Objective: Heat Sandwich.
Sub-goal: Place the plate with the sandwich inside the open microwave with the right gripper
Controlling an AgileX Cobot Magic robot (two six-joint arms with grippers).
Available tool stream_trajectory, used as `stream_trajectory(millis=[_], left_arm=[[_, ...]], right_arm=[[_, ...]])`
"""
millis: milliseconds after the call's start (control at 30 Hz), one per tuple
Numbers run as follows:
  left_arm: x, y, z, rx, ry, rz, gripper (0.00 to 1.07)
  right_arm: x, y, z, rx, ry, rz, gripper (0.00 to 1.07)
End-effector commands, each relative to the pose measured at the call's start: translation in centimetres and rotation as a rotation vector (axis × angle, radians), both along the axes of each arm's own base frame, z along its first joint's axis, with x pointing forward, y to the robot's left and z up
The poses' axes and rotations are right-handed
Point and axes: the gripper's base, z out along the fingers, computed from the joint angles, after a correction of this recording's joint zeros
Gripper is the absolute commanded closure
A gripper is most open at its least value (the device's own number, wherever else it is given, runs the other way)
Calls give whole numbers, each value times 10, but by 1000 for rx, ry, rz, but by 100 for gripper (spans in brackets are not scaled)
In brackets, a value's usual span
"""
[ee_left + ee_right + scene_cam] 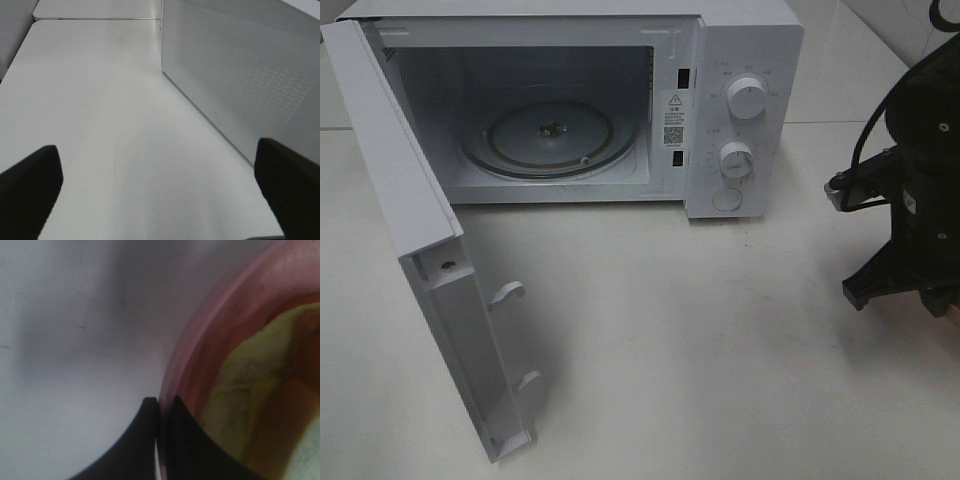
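Only the right wrist view shows the sandwich (pixel 245 390): it lies on the pink plate (pixel 210 325), and the right fingers (pixel 187 450) are clenched on the plate's rim. Whether the plate rests on the bench (pixel 700 350) I cannot tell. The high view gives just the right arm (pixel 920 190) at its right edge, well apart from the microwave (pixel 745 50), whose door (pixel 415 210) is swung wide to the left. The glass turntable (pixel 550 135) shows inside, and a broad stretch of bench lies between cavity and arm. The left wrist view alone shows the left fingers (pixel 30 195), spread wide and grasping nothing, near a dotted white panel (pixel 240 75) of the microwave
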Motion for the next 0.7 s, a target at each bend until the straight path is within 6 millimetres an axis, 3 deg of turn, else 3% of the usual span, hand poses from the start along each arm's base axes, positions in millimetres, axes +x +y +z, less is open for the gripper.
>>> stream_trajectory(millis=[33,367,700], left_arm=[[-4,0,-1,-1,-25,-10,5],[-4,0,-1,-1,-25,-10,5],[-4,0,-1,-1,-25,-10,5]], right_arm=[[-7,4,13,-37,4,33,107],[-25,27,35,-50,-4,140,107],[-47,49,43,-34,2,270,107]])
